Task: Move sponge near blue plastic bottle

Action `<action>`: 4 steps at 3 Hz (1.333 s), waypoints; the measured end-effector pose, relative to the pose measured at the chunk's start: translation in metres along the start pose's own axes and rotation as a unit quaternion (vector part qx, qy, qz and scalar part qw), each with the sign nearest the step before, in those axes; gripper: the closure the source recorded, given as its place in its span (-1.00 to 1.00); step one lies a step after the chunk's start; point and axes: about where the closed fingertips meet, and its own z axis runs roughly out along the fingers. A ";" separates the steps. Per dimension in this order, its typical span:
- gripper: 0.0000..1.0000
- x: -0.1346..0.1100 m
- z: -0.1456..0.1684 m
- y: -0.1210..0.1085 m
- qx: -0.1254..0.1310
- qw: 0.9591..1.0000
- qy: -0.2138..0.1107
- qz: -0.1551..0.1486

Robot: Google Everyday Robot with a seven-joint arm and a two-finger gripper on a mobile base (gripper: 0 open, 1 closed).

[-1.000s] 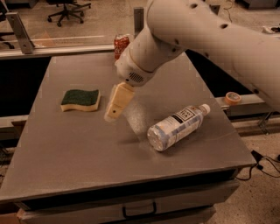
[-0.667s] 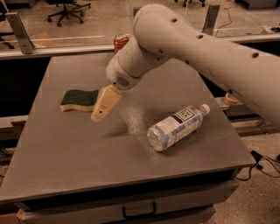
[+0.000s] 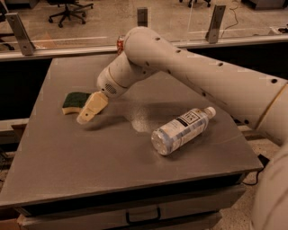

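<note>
The sponge (image 3: 74, 102), dark green on top with pale yellow foam below, lies flat on the grey table (image 3: 112, 148) at the left. The gripper (image 3: 89, 110) hangs just right of the sponge, its cream fingers pointing down-left, its tip beside the sponge's right end, just in front of it. The blue plastic bottle (image 3: 182, 130), clear with a white cap and a white-and-dark label, lies on its side at the right of the table, well apart from the sponge. The white arm reaches in from the right, passing behind the bottle.
A red soda can (image 3: 120, 43) stands at the table's far edge, mostly hidden behind the arm. A railing with metal posts (image 3: 216, 20) runs behind the table. Office chairs (image 3: 67, 10) stand on the floor beyond. A drawer front (image 3: 144, 213) sits under the table's near edge.
The gripper has moved left across the table, from the middle toward the sponge, and now hangs right beside it. The sponge and the bottle have not moved.
</note>
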 end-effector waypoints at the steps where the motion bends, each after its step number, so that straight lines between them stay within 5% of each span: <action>1: -0.63 0.003 0.015 -0.008 -0.012 0.999 -0.007 0.040; 2: 0.00 0.002 0.014 -0.009 -0.013 0.999 -0.011 0.048; 4: 0.90 -0.001 0.011 -0.009 -0.013 0.999 -0.011 0.048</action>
